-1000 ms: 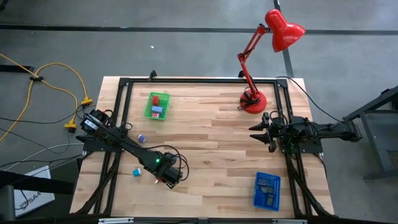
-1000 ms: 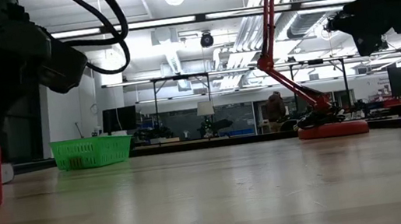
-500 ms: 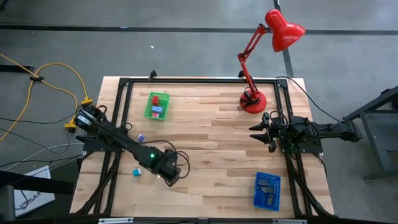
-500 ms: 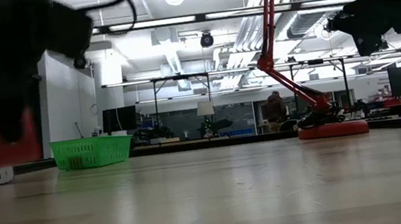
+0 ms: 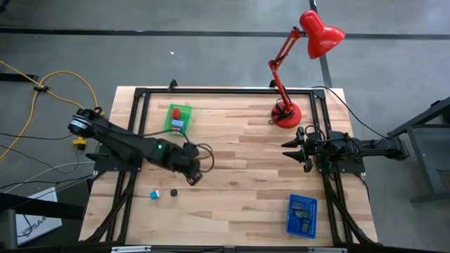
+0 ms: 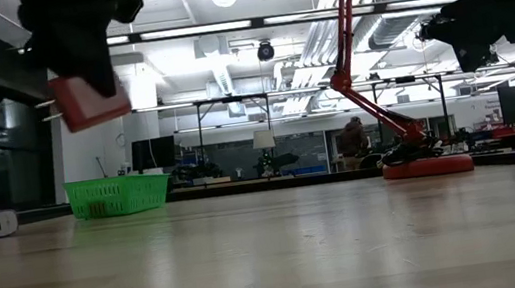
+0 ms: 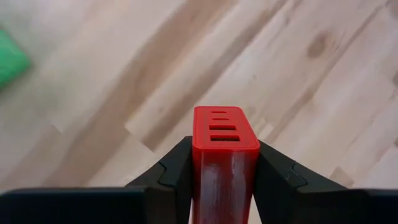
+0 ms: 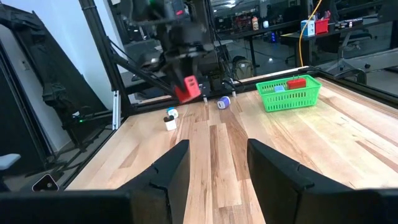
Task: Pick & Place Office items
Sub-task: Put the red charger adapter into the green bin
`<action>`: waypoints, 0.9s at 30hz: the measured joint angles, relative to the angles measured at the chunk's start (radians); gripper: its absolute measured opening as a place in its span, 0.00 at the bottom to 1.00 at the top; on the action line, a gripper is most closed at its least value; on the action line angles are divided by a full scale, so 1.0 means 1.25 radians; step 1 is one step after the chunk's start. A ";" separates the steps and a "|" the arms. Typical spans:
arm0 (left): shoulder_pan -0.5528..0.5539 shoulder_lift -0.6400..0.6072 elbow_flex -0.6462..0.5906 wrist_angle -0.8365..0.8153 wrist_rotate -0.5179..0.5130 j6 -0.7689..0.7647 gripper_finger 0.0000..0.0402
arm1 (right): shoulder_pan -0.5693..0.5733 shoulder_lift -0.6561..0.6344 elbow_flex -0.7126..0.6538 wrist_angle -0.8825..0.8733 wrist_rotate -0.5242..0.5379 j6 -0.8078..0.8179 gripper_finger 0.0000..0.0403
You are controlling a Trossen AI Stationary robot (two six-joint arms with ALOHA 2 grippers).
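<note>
The left claw (image 5: 191,174) was raised above the wooden table (image 5: 239,204), over its left-middle part, and it was closed on a red block (image 7: 224,158). In the left wrist view the two dark fingers (image 7: 171,177) pressed the red block from both sides, and the end of the block with small slots stood out past the fingertips. In the low view the same red block (image 6: 88,99) hung clearly above the table surface. The green tray (image 5: 178,119) stood near the far left part of the table, and it held a red piece (image 5: 176,111) and a blue piece (image 5: 178,124). A teal piece (image 5: 154,194) and a small black piece (image 5: 174,192) lay on the table close to each other, nearer the front edge than the claw. The blue tray (image 5: 302,215) lay at the front right. The right claw (image 5: 290,149) waited at the right side near the base of the red lamp (image 5: 286,112), with its fingers (image 8: 169,167) apart and holding nothing.
</note>
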 joint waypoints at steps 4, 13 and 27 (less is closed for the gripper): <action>0.034 -0.027 0.000 -0.002 -0.018 0.033 0.29 | 0.000 0.000 0.000 0.000 0.000 0.000 0.36; 0.162 -0.027 0.000 -0.004 -0.039 0.036 0.30 | 0.000 0.000 0.000 0.000 0.000 0.000 0.36; 0.527 -0.027 0.000 -0.015 -0.048 0.163 0.30 | 0.000 0.000 0.000 0.000 0.000 0.000 0.36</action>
